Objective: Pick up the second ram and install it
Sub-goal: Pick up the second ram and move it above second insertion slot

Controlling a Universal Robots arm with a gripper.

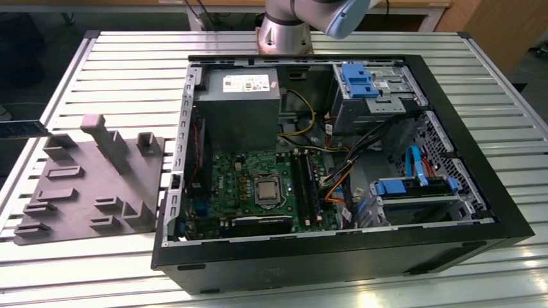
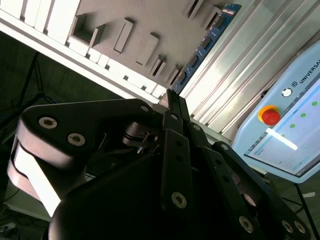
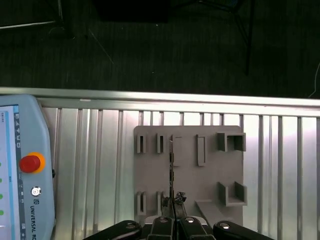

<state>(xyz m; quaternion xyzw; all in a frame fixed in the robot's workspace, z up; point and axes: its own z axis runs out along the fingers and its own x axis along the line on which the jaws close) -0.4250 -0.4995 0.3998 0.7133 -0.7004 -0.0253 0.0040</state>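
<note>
My gripper is shut on one end of the second ram, a slim blue circuit board with dark chips. The stick reaches out from the fingertips over the grey fixture plate. In the first wrist view the ram shows edge-on as a thin line rising from the gripper, well above the fixture plate. The open computer case lies on the table, with the green motherboard and its dark memory slots beside the processor socket.
The grey fixture plate with raised holders lies at the exterior view's left of the case. A teach pendant with a red stop button rests on the slatted table. Cables, blue drive clips and a power supply crowd the case.
</note>
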